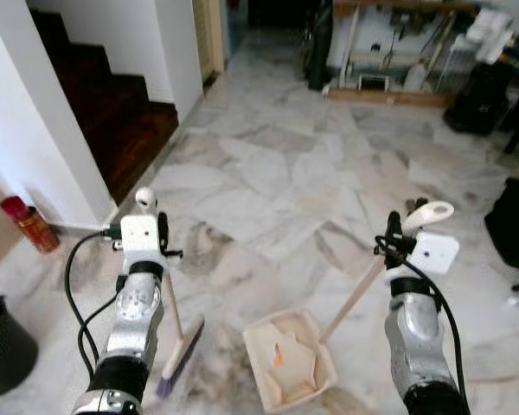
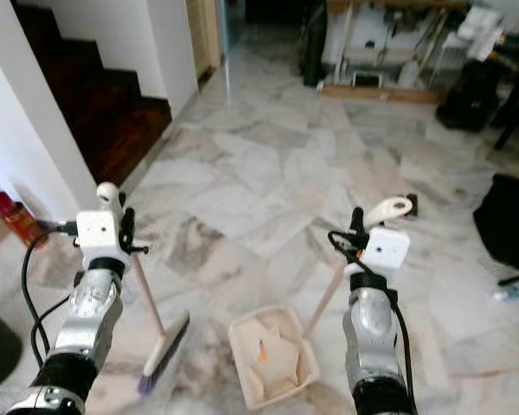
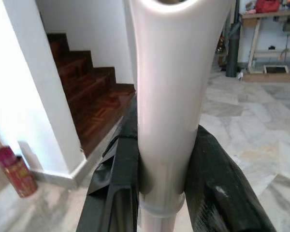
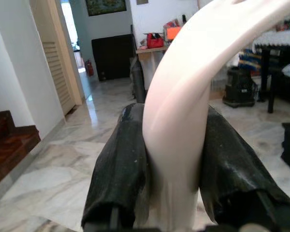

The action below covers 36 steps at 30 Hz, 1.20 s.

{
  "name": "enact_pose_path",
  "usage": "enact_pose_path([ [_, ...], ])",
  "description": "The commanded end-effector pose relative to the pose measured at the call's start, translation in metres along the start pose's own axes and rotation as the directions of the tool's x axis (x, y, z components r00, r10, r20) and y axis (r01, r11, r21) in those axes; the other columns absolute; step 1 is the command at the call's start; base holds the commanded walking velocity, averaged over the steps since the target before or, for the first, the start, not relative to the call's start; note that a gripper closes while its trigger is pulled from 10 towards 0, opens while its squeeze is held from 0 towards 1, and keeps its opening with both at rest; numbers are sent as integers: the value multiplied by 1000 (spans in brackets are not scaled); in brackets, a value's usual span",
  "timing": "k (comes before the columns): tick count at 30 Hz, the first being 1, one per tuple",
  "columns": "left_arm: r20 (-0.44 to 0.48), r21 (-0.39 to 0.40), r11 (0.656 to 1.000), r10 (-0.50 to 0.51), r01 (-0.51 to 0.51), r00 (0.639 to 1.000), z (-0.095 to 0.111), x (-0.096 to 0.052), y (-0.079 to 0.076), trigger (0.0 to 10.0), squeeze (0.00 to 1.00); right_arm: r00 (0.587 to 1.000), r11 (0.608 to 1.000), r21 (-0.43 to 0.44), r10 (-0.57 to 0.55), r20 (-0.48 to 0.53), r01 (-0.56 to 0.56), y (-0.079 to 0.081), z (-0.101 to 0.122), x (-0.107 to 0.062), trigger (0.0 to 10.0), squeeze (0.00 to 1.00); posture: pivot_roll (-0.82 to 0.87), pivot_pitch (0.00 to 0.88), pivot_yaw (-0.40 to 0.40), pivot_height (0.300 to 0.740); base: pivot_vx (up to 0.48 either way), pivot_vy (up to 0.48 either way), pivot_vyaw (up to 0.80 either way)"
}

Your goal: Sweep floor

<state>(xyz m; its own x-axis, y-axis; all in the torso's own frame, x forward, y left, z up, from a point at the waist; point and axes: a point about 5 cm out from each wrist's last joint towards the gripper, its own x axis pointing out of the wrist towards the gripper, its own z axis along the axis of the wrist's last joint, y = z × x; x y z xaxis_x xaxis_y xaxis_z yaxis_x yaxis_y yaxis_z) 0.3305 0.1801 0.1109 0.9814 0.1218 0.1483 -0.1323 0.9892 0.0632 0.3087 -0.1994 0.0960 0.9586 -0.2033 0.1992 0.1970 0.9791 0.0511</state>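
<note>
On the marble floor [image 1: 268, 199], your left gripper [image 1: 151, 226] clamps the purple-bristled broom [image 1: 180, 354]; your right gripper [image 1: 396, 238] grips the cream long-handled dustpan [image 1: 290, 361] below: next, likely carry the debris in it to the black bin.

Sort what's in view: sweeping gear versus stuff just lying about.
For the job: broom held by left gripper; dustpan with scraps inside, handle in right gripper.

Lying about: red canister by the wall; black bin; black bag.

A red can [image 1: 33, 226] stands near the dark wooden stairs [image 1: 112, 104].
</note>
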Motion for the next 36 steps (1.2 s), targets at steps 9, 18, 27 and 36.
enact_pose_path([
  [9,51,-2,1000,-30,30,998,13,7,-6,10000,0,999,1000,8,-15,45,15,-3,9,6,10000,0,-28,12,37,740,0,312,0],
  [18,50,-2,1000,-29,29,998,13,6,-6,10000,0,999,1000,7,-20,42,20,-4,8,5,10000,0,-23,27,38,740,0,312,0],
  [27,48,-4,1000,-27,27,998,14,6,-6,10000,0,999,1000,-13,-7,43,7,-2,8,5,10000,0,-20,39,36,740,0,309,323],
  [36,49,-8,1000,-23,24,999,14,6,-6,10000,0,999,1000,2,-12,41,12,-1,8,6,10000,0,-16,41,35,740,0,350,178],
])
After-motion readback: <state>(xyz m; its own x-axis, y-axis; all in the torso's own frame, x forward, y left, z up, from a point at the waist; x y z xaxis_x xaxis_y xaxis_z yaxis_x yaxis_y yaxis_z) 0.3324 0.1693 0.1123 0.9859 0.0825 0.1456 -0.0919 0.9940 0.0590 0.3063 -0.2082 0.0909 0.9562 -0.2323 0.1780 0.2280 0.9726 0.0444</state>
